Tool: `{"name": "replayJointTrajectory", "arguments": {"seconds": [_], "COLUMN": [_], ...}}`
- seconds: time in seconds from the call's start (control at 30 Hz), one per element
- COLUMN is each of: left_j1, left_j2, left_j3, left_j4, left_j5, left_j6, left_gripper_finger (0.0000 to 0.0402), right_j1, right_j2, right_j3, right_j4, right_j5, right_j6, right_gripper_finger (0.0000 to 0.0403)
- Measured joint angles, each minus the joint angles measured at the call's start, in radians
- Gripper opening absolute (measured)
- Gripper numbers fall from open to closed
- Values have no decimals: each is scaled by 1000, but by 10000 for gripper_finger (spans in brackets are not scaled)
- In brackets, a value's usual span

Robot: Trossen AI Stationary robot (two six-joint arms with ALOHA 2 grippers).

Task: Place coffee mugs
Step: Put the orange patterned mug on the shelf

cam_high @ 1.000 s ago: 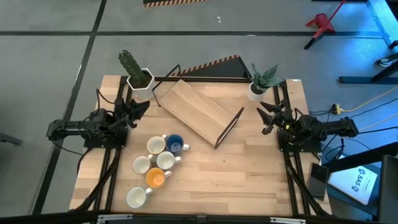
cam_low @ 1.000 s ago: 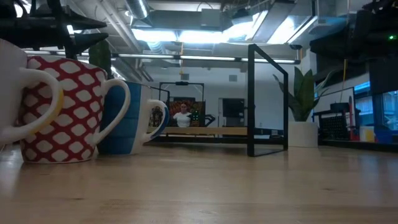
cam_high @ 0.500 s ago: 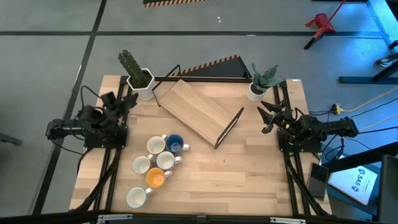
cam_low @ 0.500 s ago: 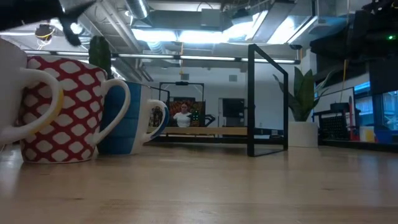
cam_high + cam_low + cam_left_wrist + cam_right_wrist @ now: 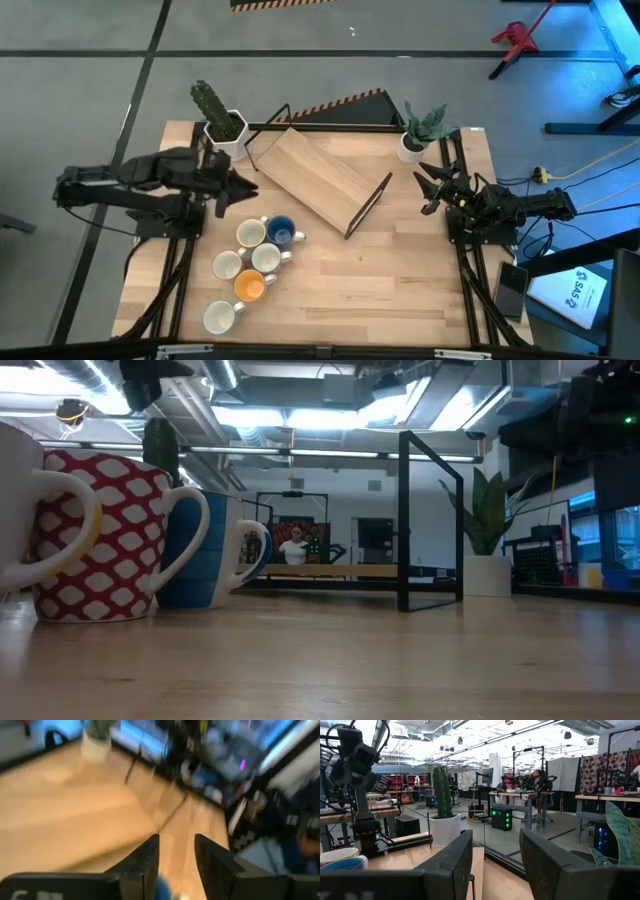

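The left gripper – fingers spread, holding nothing – hangs just above the six coffee mugs on the table's left half, much nearer than the open right gripper – far across

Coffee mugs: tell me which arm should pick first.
Left, probably. The left gripper hangs open just beside the coffee mugs, while the right gripper waits across the table beyond the wooden rack.

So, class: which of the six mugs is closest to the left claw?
The white mug at the cluster's far-left corner, beside the blue mug; it sits just below the left claw.
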Motion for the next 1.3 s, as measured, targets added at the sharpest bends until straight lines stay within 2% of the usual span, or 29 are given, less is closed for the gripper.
{"name": "replayJointTrajectory", "arguments": {"seconds": [0.2, 0.27, 0.33, 0.73, 1.03, 1.17, 1.3], "left_j1": [0, 0, -2, -5, -5, -11, -33], "left_j2": [102, 141, 176, 328, 362, 374, 412], "left_j3": [27, 26, 26, 26, 26, 26, 26], "left_j4": [-342, -461, -513, -490, -476, -476, -479], "left_j5": [67, 47, 16, -66, 104, 108, 50], "left_j6": [-18, -28, -8, 103, 136, 149, 167], "left_gripper_finger": [166, 173, 176, 177, 177, 177, 177], "right_j1": [0, 0, 0, 0, 0, 0, 0], "right_j2": [0, 0, 0, 0, 0, 0, 0], "right_j3": [0, 0, 0, 0, 0, 0, 0], "right_j4": [-1, -3, -3, -23, -68, -76, -76], "right_j5": [0, 0, 0, 0, 0, -1, -1], "right_j6": [0, 0, 0, 0, 0, 0, 0], "right_gripper_finger": [150, 150, 150, 150, 150, 150, 150]}}
